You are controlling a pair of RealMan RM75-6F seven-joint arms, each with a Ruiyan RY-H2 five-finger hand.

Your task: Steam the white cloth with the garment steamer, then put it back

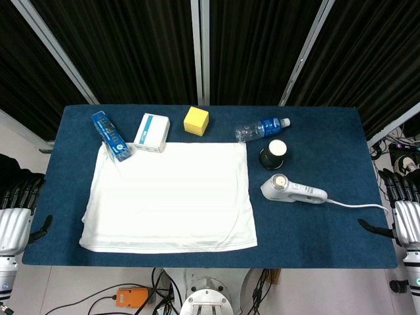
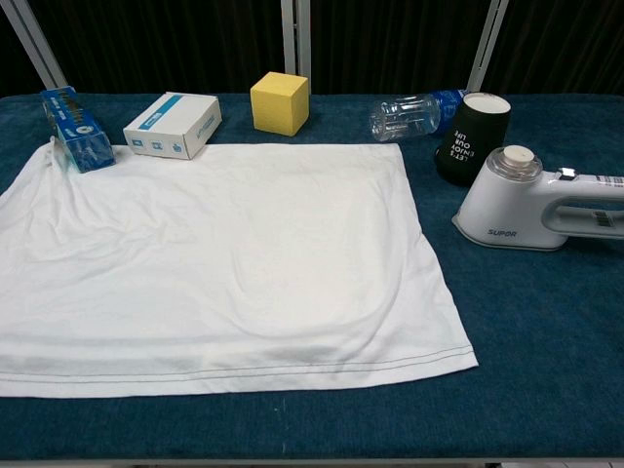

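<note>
Lying flat, white cloth [image 1: 170, 197] — garment steamer [image 1: 292, 190] beside it (apart).

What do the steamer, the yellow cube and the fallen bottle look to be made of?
Garment steamer: glossy white moulded plastic, going by its sheen and printed logo.
Yellow cube: matte and slightly porous, probably foam or sponge.
Bottle: clear thin plastic, see-through with ridges, blue label and white cap.

Frame edges crop both the left hand [image 1: 14, 216] and right hand [image 1: 405, 216].
</note>
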